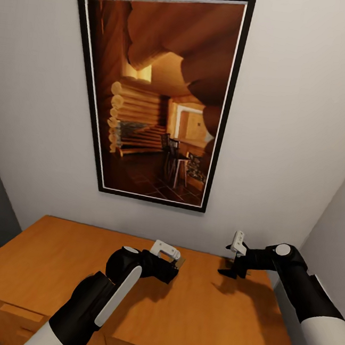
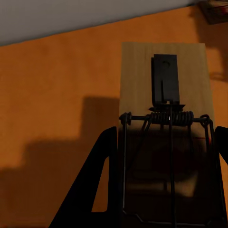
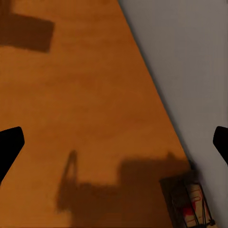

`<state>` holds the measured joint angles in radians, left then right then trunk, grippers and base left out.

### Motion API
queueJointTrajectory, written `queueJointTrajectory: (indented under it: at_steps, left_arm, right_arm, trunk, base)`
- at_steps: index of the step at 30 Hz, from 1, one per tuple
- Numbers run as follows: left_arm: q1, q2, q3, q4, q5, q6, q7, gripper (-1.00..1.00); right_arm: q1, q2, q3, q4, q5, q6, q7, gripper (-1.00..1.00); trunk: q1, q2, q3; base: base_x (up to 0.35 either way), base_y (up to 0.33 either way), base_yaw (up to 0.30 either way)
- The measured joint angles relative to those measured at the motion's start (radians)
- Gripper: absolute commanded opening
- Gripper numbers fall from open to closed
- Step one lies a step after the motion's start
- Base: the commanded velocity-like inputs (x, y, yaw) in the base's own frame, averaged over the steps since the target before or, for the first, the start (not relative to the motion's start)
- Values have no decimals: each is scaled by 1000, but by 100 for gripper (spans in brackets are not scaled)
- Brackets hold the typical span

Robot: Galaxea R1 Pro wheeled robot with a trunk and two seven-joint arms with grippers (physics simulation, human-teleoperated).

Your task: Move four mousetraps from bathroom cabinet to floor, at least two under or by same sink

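Observation:
On the orange-brown cabinet (image 1: 49, 265) top my left gripper (image 1: 175, 267) is shut on a mousetrap (image 2: 164, 71), a pale wooden board with a dark spring and bar; its black fingers (image 2: 102, 190) hug both long edges. The board's tip (image 1: 180, 261) pokes out past the gripper. A second mousetrap (image 2: 216, 9) lies further along by the wall. My right gripper (image 1: 232, 269) hovers open over the cabinet's back right part, its fingers (image 3: 9, 147) wide apart. A mousetrap (image 3: 190, 203) with a red mark lies against the wall there. The bathroom floor is out of view.
A large framed picture (image 1: 160, 96) hangs on the pale wall directly behind the cabinet. A side wall (image 1: 337, 234) closes in at the right, forming a corner. Drawer fronts with a bar handle (image 1: 17, 313) run along the cabinet's near face.

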<state>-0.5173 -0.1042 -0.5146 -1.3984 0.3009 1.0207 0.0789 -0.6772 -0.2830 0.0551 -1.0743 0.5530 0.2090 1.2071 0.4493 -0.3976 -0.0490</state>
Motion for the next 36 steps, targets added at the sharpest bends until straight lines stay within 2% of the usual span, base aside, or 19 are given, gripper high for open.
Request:
queueJointTrajectory:
  at_steps: [23, 36]
  left_arm:
    - [0, 0, 0, 0, 0, 0, -1, -100]
    - [0, -1, 0, 0, 1, 0, 0, -100]
  right_arm:
    - [0, 0, 0, 0, 0, 0, 0, 100]
    - [0, 0, 1, 0, 1, 1, 0, 100]
  trunk:
    - [0, 0, 0]
    - [0, 0, 0]
  base:
    - [0, 0, 235]
    - [0, 0, 33]
